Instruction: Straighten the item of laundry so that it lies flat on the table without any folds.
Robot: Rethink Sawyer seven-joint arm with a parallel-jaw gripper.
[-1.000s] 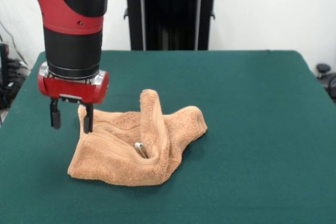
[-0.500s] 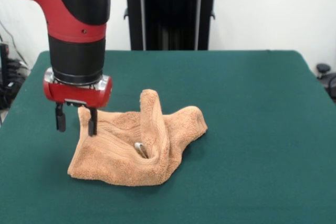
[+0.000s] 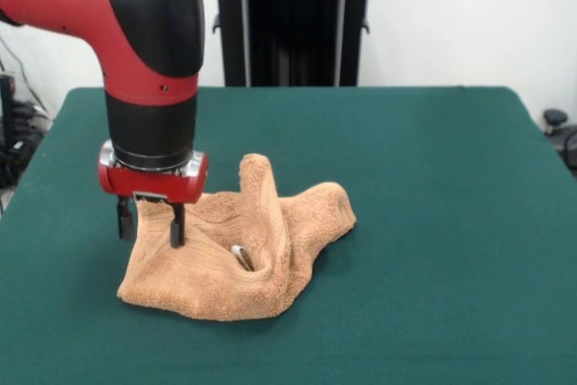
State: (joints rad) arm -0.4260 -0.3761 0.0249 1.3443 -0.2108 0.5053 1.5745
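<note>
No container was on the worktop (image 3: pixel 433 178). The worktop had a dark green, felt-like top and filled most of the frame; it was much bigger than the towel (image 3: pixel 243 254). Behind it, at the top centre, stood a black stand (image 3: pixel 290 20) before a white wall (image 3: pixel 460 15). Some dark things showed at the left and right edges, too small to tell.

The towel, light brown terry cloth, lay left of centre in the lower half of the frame. It was not flat: a tall fold rose in its middle, a second hump stood to the right of it, and a deep crease ran between the flatter left part and the fold. A small grey, shiny thing (image 3: pixel 241 256) showed in this crease; I could not tell what it was.

The red and black arm (image 3: pixel 149 69) came down from the upper left. Its gripper (image 3: pixel 151 223) was at the towel's upper left corner, with the two dark fingers (image 3: pixel 177 225) spread apart. The towel's edge stood up between them. The right finger was against the cloth, the left finger was just outside the edge. The fingers had not pinched the cloth.
</note>
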